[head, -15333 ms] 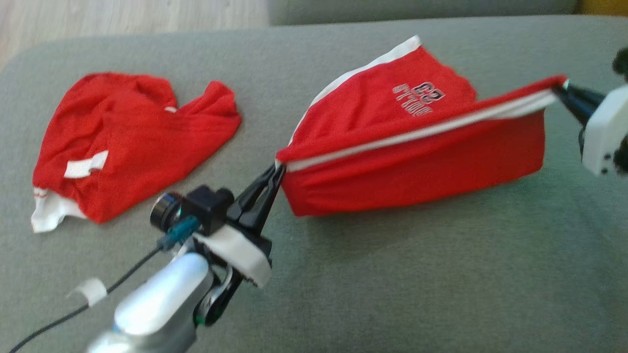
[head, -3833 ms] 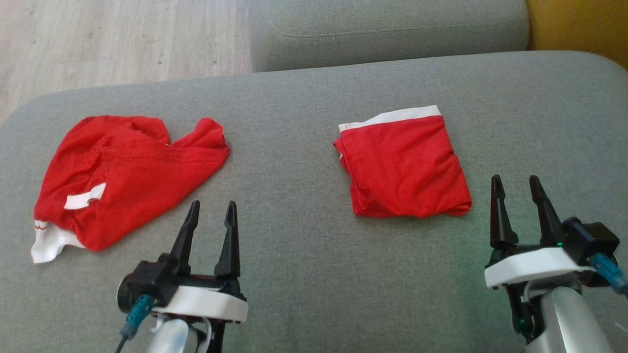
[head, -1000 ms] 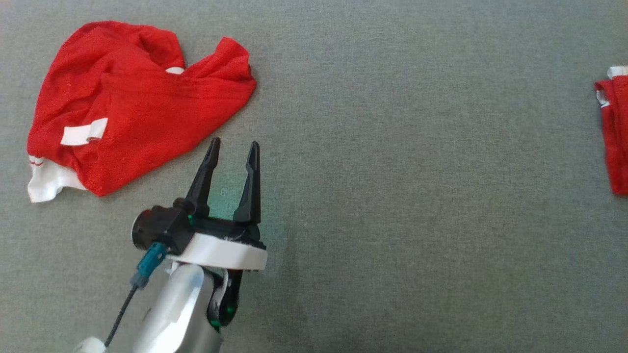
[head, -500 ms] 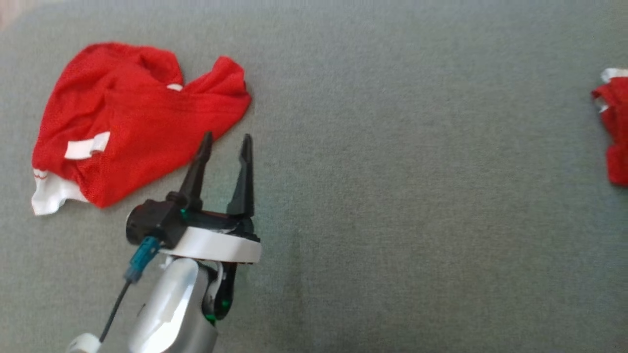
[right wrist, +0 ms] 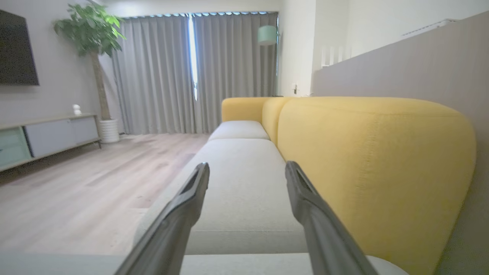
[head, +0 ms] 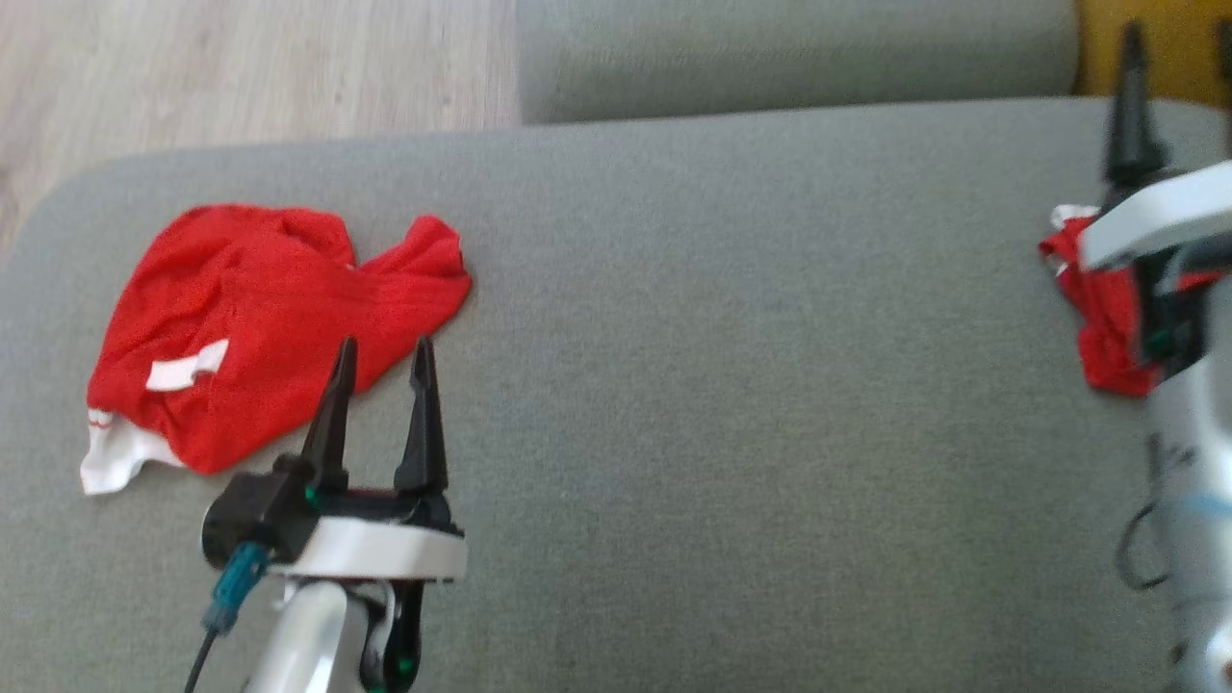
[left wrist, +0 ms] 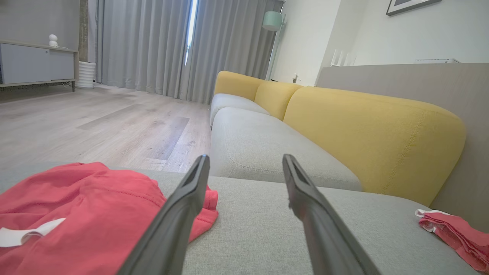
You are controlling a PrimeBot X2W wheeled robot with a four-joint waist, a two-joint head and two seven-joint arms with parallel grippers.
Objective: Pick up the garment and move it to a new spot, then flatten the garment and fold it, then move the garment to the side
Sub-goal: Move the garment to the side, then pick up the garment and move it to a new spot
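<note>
- Head view: the left gripper (head: 385, 345) rises from the lower left with its two dark fingers spread wide and nothing between them. Its tips lie over the near edge of a crumpled red garment (head: 260, 327), which sits on the left part of the grey sofa cushion (head: 722, 385) with a white hem at its lower left corner.
- Head view, right edge: the right gripper (head: 1179, 38) points up the picture. One dark finger is plain and the other is cut off by the frame. Its white mount covers part of the folded red garment (head: 1107, 327), which lies on the far right of the cushion, well apart from the crumpled one. Wood floor (head: 241, 67) shows at the upper left.
- Left wrist view: the left gripper (left wrist: 245, 157) has its jaws wide and empty. The crumpled red garment (left wrist: 88, 214) lies at the lower left, partly behind the left finger. The folded red garment (left wrist: 454, 233) rests flat at the far right of the cushion, near the yellow backrest (left wrist: 374, 141).
- Right wrist view: the right gripper (right wrist: 247, 164) has its jaws wide apart, gripping nothing, and looks along the grey seat (right wrist: 237, 183) beside the yellow backrest (right wrist: 374, 168), toward grey curtains (right wrist: 191, 72).
</note>
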